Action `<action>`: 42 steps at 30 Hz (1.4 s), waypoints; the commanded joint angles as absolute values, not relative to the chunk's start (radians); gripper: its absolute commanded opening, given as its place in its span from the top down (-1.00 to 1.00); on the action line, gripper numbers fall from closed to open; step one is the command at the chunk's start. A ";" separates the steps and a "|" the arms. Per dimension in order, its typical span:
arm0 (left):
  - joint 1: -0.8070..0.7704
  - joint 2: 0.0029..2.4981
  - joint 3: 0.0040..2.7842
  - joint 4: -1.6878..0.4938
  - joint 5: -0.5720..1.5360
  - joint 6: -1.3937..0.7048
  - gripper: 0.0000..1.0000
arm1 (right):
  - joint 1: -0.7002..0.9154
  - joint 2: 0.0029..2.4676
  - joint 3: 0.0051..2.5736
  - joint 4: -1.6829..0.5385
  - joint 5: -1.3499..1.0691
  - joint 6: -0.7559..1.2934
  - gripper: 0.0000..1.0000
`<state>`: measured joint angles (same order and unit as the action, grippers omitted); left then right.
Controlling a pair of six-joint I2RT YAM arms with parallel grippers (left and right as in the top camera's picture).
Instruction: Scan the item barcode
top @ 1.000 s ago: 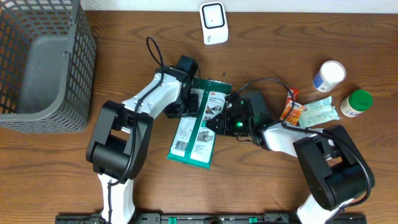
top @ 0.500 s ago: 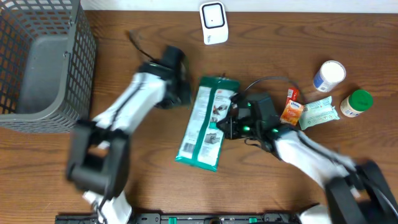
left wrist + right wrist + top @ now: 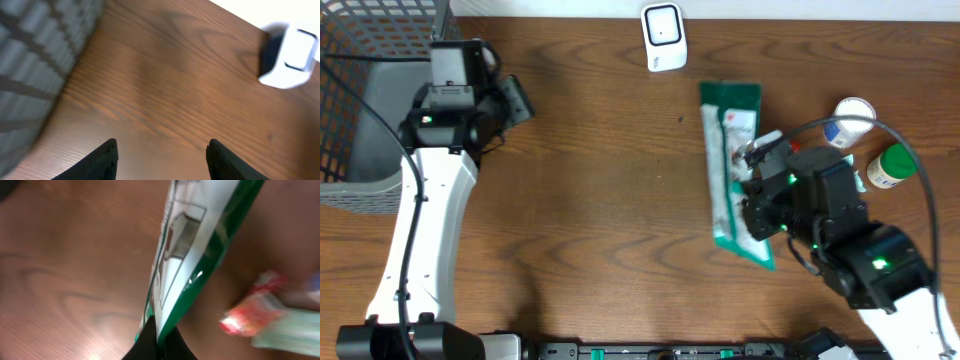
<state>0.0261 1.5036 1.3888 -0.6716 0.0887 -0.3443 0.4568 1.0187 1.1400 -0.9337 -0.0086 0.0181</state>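
While the R gripper is clenching one edge of the green-and-white packet, the pkt is stretching lengthwise away from its fingers, w/ the white printed face showing in the R wrist view. From overhead, the pkt is held up in the air over the R half of the wooden table. Its far end is pointing up toward the white scanner but sitting apart from it, lower and to the R.

On the pkt's R side, a white bottle and a green-capped bottle are standing near each other. An orange sachet and a pale-green wrapper are lying side by side on the wood, both blurred in the R wrist view.

The L gripper is hanging released, jaws apart w/ nothing btw them, over bare wood just beside the grey mesh basket and well apart from the pkt. In the L wrist view the scanner is showing at top R.
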 commanded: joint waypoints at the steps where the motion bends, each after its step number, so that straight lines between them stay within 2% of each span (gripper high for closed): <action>1: 0.062 1.517 1.386 -0.659 0.032 -0.349 -0.24 | 0.543 1.096 1.289 -1.001 0.275 -0.167 0.98; 12: 0.125 1.518 1.386 -0.645 0.032 -0.349 -0.44 | 0.932 1.405 1.369 -0.987 0.770 -0.553 0.98; 17: 0.133 1.518 1.386 -0.645 0.032 -0.349 -0.48 | 1.025 1.522 1.369 -0.967 0.876 -0.641 0.98; 19: 0.133 1.518 1.386 -0.645 0.033 -0.349 -0.56 | 1.044 1.549 1.369 -0.931 0.890 -0.662 0.98; 22: 0.133 1.518 1.386 -0.645 0.033 -0.349 -0.65 | 1.047 1.556 1.369 -0.839 0.879 -0.722 0.99; 25: 0.133 1.518 1.386 -0.646 0.033 -0.349 -0.66 | 1.035 1.557 1.369 -0.727 0.860 -0.844 0.98; 35: 0.133 1.518 1.386 -0.646 0.033 -0.349 -0.67 | 0.962 1.658 1.368 -0.310 0.852 -1.369 0.99; 42: 0.133 1.518 1.386 -0.646 0.033 -0.349 -0.68 | 0.844 1.828 1.368 0.099 0.762 -1.740 0.98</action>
<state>0.1181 1.5093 1.3884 -0.6468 0.0490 -0.3435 0.9012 1.7657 1.3563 -0.0055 0.8192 -1.4845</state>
